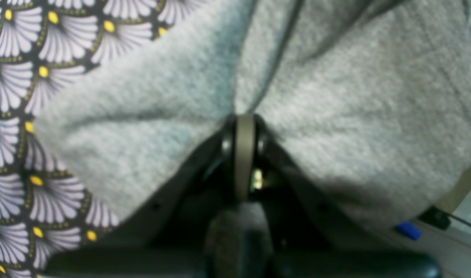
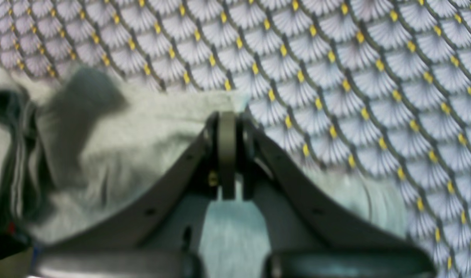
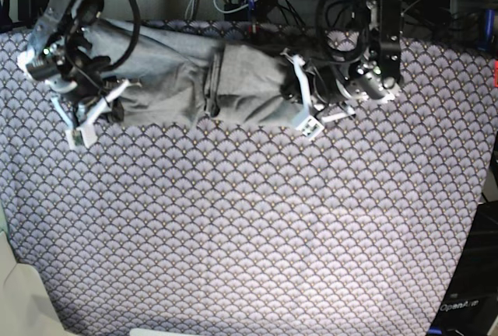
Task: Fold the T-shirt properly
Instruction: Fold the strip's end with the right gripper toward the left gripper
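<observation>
Patterned cloth (image 3: 249,235) carries T-shirt (image 3: 187,79), pinched by both arms' closed fingers (image 1: 244,127).

Base view looks down from high and far over the whole scalloped cloth (image 3: 257,235), both arms at frame top. Each wrist view sits close behind its closed jaws, blurred, facing the T-shirt (image 1: 335,116); all three share shirt and cloth.

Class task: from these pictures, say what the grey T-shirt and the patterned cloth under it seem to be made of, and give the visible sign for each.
T-shirt: looks like soft knit, probably cotton jersey, matte heather grey; its fuzzy flecked surface creases and bunches in soft folds.
Patterned cloth: seems a thin, smooth printed fabric, lying flat, with crisp purple-grey scallop fans and yellow dots; woven cotton or a coated cloth, the look leaves it open.
</observation>
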`<action>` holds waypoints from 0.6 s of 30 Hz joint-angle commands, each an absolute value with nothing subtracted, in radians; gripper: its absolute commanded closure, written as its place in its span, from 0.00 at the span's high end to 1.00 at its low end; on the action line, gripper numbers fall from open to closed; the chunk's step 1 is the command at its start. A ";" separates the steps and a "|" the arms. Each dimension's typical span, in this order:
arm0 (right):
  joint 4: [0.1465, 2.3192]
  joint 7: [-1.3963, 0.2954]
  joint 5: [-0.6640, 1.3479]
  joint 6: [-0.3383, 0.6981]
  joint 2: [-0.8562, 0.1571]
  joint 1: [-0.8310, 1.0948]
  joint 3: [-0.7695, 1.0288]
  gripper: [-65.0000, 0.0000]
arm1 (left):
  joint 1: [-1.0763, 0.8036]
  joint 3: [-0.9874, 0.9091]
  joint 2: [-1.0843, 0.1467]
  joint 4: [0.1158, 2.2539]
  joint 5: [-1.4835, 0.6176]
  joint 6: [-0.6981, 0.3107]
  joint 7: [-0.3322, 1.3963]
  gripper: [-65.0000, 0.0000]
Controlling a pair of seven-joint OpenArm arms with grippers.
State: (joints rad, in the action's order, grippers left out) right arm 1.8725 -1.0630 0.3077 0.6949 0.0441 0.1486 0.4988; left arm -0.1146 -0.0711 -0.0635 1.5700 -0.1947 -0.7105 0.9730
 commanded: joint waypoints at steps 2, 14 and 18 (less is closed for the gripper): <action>1.903 -1.050 0.367 0.698 0.036 0.168 0.496 0.00 | -0.101 -0.070 -0.068 1.563 -0.150 -0.698 1.001 0.00; 1.908 -1.049 0.628 0.698 -0.093 0.308 0.506 0.00 | -0.099 -0.070 -0.071 1.563 -0.150 -0.698 1.001 0.00; 1.928 -1.043 0.711 0.698 -0.119 0.354 0.506 0.00 | -0.099 -0.070 -0.071 1.563 -0.150 -0.698 1.001 0.00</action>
